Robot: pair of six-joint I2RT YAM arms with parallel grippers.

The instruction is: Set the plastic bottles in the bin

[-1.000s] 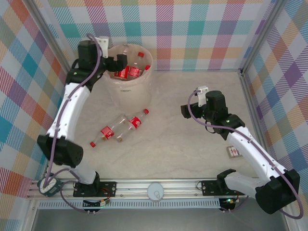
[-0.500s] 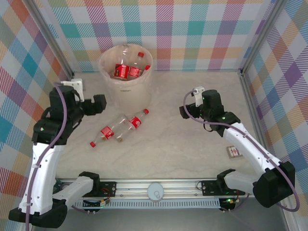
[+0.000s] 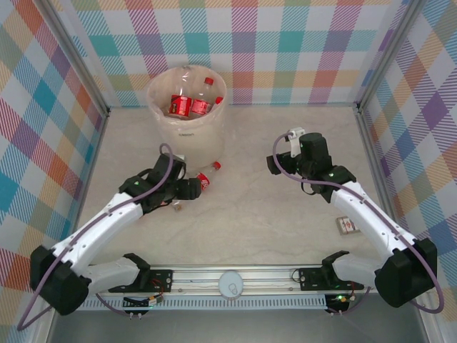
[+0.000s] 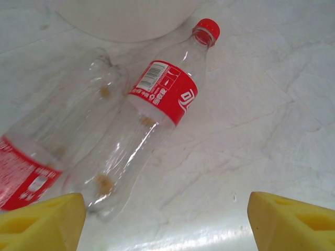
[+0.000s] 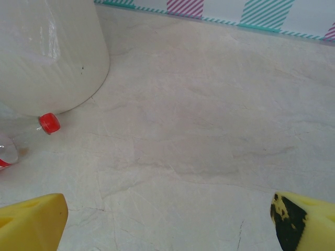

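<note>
Just in front of the bin point(image 3: 187, 134), the left gripper point(image 3: 190, 189) hovers with its fingers spread wide over two plastic bottles lying side by side on the table point(image 3: 250, 229). One is a crushed bottle point(image 4: 47, 151). The other is a red-capped bottle point(image 4: 157, 115), its cap just beside the bin's base. More bottles point(image 3: 189, 105) lie inside the bin. Well to the bin's right, the right gripper point(image 3: 273, 165) gapes empty.

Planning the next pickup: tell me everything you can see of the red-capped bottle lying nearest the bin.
The bottle is clear thin plastic, uncrushed, with a red cap and a red label bearing white lettering and a barcode. Brownish specks show inside. It lies on its side on the pale table, cap beside the foot of the bin, seemingly touching a second bottle alongside. The open left end effector hovers above its base without touching it.
</note>
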